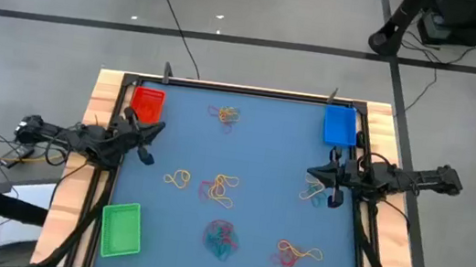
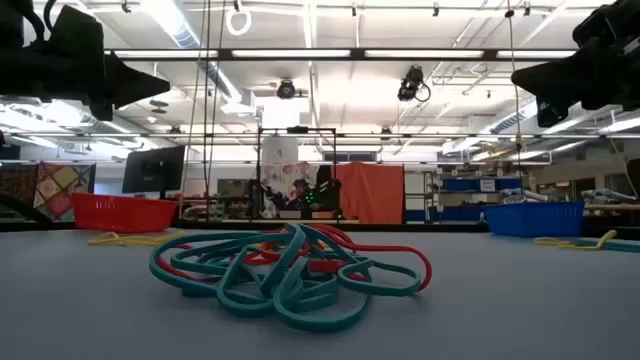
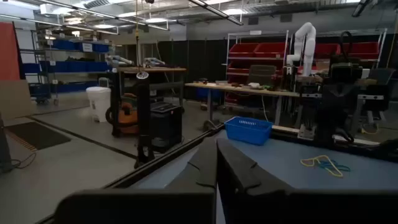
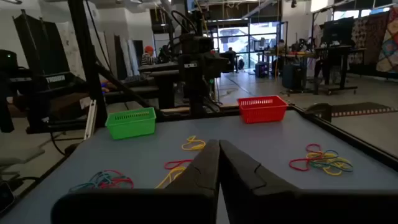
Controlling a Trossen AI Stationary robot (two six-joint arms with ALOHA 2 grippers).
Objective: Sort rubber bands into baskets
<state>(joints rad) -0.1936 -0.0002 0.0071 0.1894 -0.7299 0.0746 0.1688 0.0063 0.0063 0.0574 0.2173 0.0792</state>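
Blue table (image 1: 272, 156) (rubber bands (image 1: 220, 238) scattered), three baskets (image 1: 148, 104).

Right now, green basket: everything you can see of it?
The green basket is a small rectangular tray of bright green plastic with low lattice walls, seen in the right wrist view. It sits upright and flat on the blue table at the left arm's near corner, looks empty, and nothing touches it; the rubber bands lie apart from it.

Blue table mat (image 1: 263, 155) – wooden border (image 1: 106, 88); black cable (image 1: 179, 24) on floor.
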